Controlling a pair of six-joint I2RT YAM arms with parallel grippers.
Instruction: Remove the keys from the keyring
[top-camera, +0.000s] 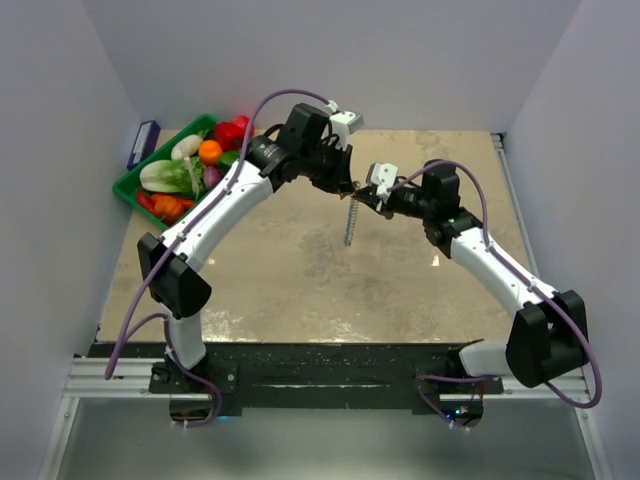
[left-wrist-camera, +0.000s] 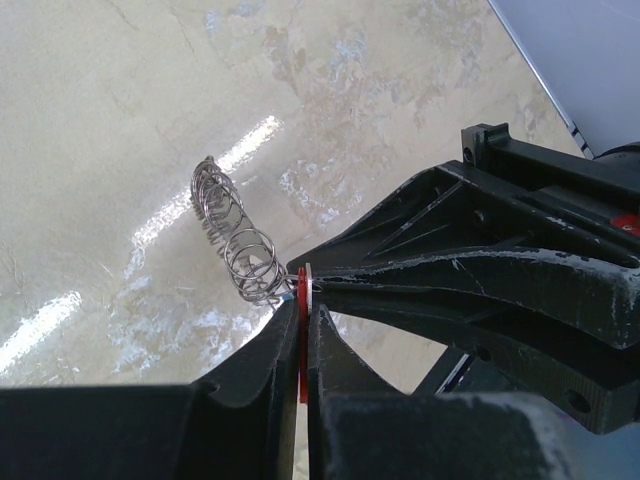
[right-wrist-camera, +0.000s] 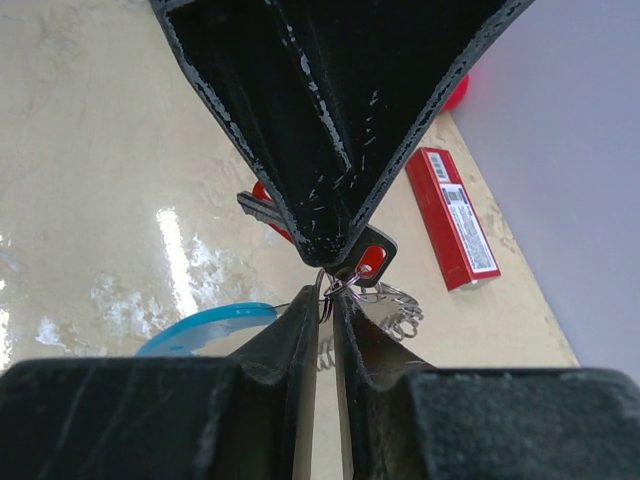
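Top view: both my arms reach in over the table (top-camera: 300, 290) & meet near its middle. My left gripper (top-camera: 350, 188) and right gripper (top-camera: 364, 198) are tip to tip, raised off the surface. The keyring (top-camera: 349, 222) hangs from that meeting pt as a thin silvery string, straight down, bottom end free. Too small here to read either grip. Green basket (top-camera: 124, 187) of veg sits at the far left corner, well apart from the action.

Left wrist view: my left gripper (left-wrist-camera: 303, 300) is clenched, fingers pressed flat on a thin red key (left-wrist-camera: 301, 345) seen edge-on btwn them. Just past my tips a silvery wire coil runs away, up and to the left, above the table. The right gripper (left-wrist-camera: 315, 268) comes in from the right, its black fingers narrowing to a pt right at the near end of that coil, touching distance from my own tips.

Right wrist view: my right gripper (right-wrist-camera: 327, 305) is closed down to a slit, pinching the thin wire of the keyring (right-wrist-camera: 325, 288) at the very tips. The left gripper (right-wrist-camera: 335, 245) drops in from above, its pt just over mine, w/ the red key (right-wrist-camera: 370, 262) poking out on its right side. A blue tag (right-wrist-camera: 210, 325) curves off to the left of my fingers; the silvery coil dangles to the right. A long red box (right-wrist-camera: 452, 215) lies on the table beyond, apart from everything.
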